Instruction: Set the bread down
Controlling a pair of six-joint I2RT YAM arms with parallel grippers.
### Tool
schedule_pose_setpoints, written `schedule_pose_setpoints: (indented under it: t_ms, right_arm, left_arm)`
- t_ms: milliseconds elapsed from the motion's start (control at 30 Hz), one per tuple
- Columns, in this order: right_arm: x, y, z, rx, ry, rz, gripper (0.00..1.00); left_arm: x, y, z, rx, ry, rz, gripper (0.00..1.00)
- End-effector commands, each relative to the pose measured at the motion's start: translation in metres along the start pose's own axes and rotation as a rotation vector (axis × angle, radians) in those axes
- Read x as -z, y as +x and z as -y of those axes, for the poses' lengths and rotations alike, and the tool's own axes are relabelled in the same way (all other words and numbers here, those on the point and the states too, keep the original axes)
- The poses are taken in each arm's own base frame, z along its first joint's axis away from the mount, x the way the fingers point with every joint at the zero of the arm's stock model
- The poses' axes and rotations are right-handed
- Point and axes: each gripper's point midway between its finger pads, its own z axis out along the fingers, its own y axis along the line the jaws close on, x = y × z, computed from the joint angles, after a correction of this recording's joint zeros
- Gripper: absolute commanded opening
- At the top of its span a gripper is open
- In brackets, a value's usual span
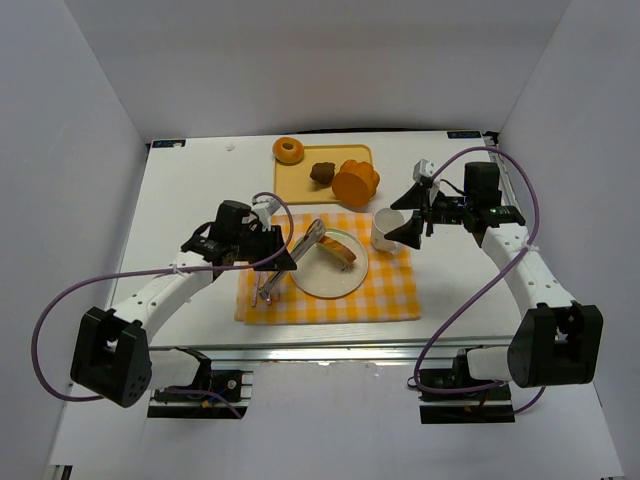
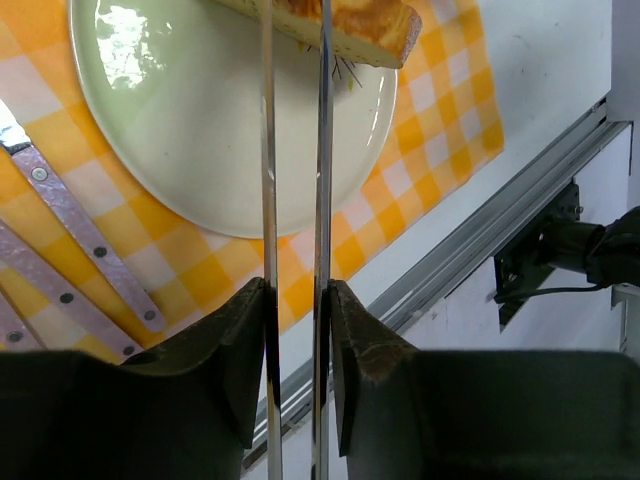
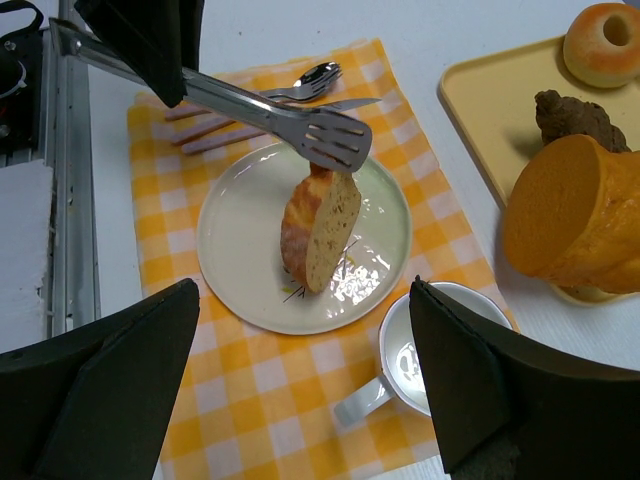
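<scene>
On the round pale plate (image 3: 240, 230) sat a crusty bread slice (image 3: 320, 225); left end effector (image 2: 297, 290) clamped steel tongs (image 3: 270, 115), right end effector (image 3: 302, 285) gaped.

You're in a lab booth: white walls (image 1: 80, 150) box the table (image 1: 200, 180), aluminium rail (image 1: 330, 351) at 6 o'clock.
</scene>
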Motion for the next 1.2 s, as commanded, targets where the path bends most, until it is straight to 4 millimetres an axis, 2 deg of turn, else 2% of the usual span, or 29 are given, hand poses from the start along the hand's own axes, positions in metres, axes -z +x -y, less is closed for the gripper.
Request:
schedule_pose_setpoints:
  t_ms: [0, 200, 500, 600, 733, 767, 833, 867, 933, 967, 1167]
  right_arm:
    - [0.005, -0.012, -0.001, 0.031, 0.006, 0.022, 0.90]
    - [0.004, -0.011, 0.000, 0.027, 0.001, 0.024, 0.89]
    - [0.004, -0.010, 0.000, 0.027, 0.002, 0.023, 0.89]
    - [0.004, -0.010, 0.000, 0.027, 0.004, 0.022, 0.89]
    - [0.004, -0.009, 0.000, 0.021, 0.001, 0.022, 0.89]
    - [0.004, -0.010, 0.000, 0.025, 0.001, 0.023, 0.89]
    - [0.004, -0.010, 0.000, 0.025, 0.001, 0.023, 0.89]
    - [0.003, -0.010, 0.000, 0.028, -0.001, 0.026, 0.90]
    - [0.003, -0.011, -0.001, 0.028, -0.006, 0.030, 0.89]
    - [0.003, -0.011, -0.001, 0.028, -0.006, 0.030, 0.89]
    - [0.003, -0.013, -0.004, 0.036, -0.012, 0.043, 0.89]
  left_arm:
    - [0.007, -0.003, 0.006, -0.036, 0.005, 0.038, 0.40]
    - [0.016, 0.000, 0.008, -0.047, -0.002, 0.038, 0.48]
    - [0.024, 0.001, 0.015, -0.058, 0.014, 0.032, 0.50]
    - [0.027, -0.007, 0.015, -0.067, -0.011, 0.049, 0.50]
    - [0.028, -0.042, 0.017, -0.052, -0.049, 0.144, 0.47]
    - [0.030, -0.062, 0.021, -0.043, -0.051, 0.201, 0.46]
    - [0.030, -0.085, 0.021, -0.017, -0.070, 0.257, 0.45]
    - [0.029, -0.109, 0.017, 0.020, -0.092, 0.314, 0.45]
    - [0.025, -0.132, 0.009, 0.081, -0.122, 0.367, 0.45]
    - [0.021, -0.150, -0.001, 0.152, -0.137, 0.396, 0.44]
    - [-0.007, -0.194, -0.031, 0.339, -0.140, 0.426, 0.44]
